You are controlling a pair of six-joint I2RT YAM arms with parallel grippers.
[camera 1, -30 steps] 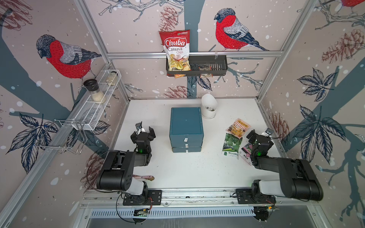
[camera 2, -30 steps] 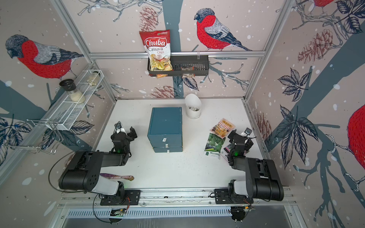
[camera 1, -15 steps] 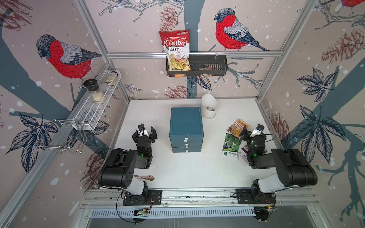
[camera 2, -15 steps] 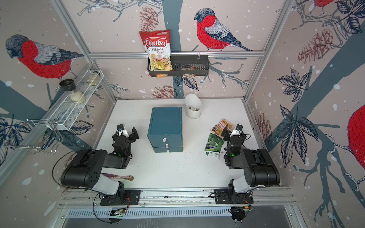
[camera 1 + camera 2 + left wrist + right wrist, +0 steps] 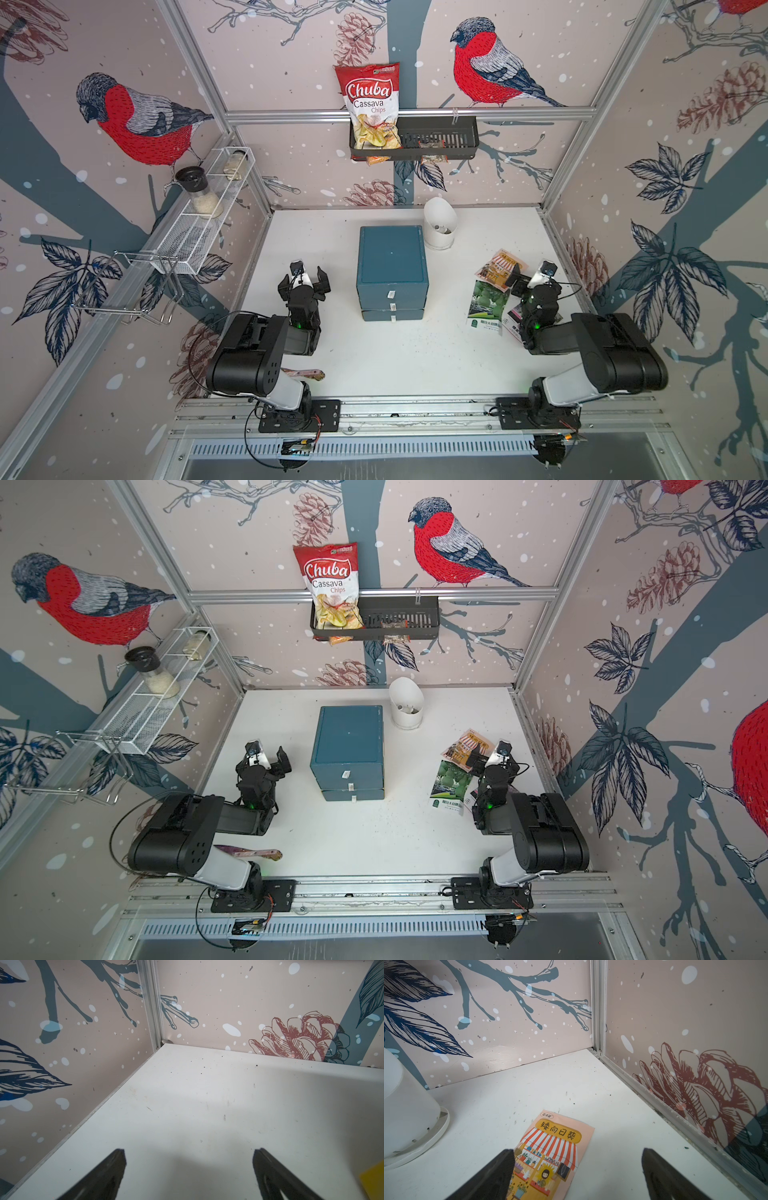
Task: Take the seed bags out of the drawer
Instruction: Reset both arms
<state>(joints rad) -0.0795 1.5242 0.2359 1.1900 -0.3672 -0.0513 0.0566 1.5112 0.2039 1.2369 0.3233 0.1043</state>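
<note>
The blue drawer unit (image 5: pixel 392 270) stands mid-table with its drawers shut. Three seed bags lie flat on the table to its right: an orange-yellow one with a striped awning (image 5: pixel 498 266) (image 5: pixel 550 1147), a green one (image 5: pixel 486 305) and a pink one (image 5: pixel 512 318) partly hidden under the right arm. My right gripper (image 5: pixel 530 274) (image 5: pixel 577 1153) hovers open over the near end of the orange-yellow bag and holds nothing. My left gripper (image 5: pixel 305 278) (image 5: pixel 189 1153) is open over bare table left of the drawer unit.
A white cup (image 5: pixel 439 226) stands behind the drawer unit. On the back wall a black basket (image 5: pixel 440 133) holds a Chuba chips bag (image 5: pixel 372 108). A wire shelf (image 5: pixel 199 216) with jars hangs on the left wall. A long, thin tool with a handle lies by the left arm's base.
The right arm has reached slightly forward, and its gripper has swung from over the pink bag toward the orange-yellow bag. The left gripper has shifted slightly. Both stayed open.
</note>
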